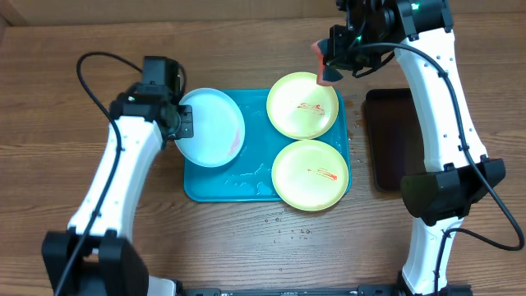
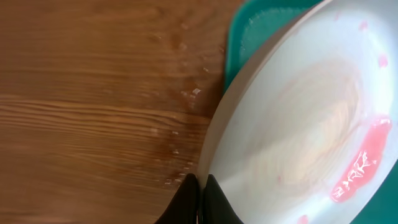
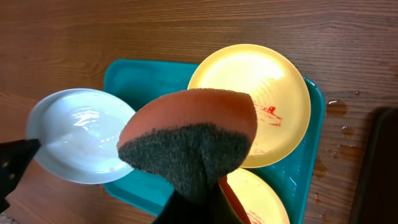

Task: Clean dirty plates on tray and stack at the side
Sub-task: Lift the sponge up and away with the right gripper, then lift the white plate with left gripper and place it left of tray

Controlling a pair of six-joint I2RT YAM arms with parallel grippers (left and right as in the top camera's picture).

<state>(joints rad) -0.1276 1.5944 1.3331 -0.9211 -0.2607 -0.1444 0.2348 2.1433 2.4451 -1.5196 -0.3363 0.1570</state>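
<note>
1. Overhead view: the tray (image 1: 215,187) lies mid-table and looks wet, with droplets (image 1: 283,226) on the wood off its near edge.
2. The light blue plate (image 1: 212,127) is at the tray's far-left corner and overhangs the tray's left edge. It has a red smear (image 2: 357,174) near its right rim.
3. The left gripper (image 1: 187,125) has its jaws clamped on that plate's left rim. The left wrist view shows its fingers (image 2: 186,202) pinched together there, above bare table (image 2: 93,93).
4. Two yellow-green plates lie along the tray's right edge, one at the far-right corner (image 1: 302,105) and one at the near-right corner (image 1: 311,174). They are just beside each other, and each has red streaks.
5. The right gripper (image 1: 328,74) hovers over the far plate's far rim. Its jaws are closed on a folded sponge (image 3: 193,140), orange with a dark scouring face.
6. A black tray (image 1: 390,140) lies off the tray's right edge, toward the table's right edge.
</note>
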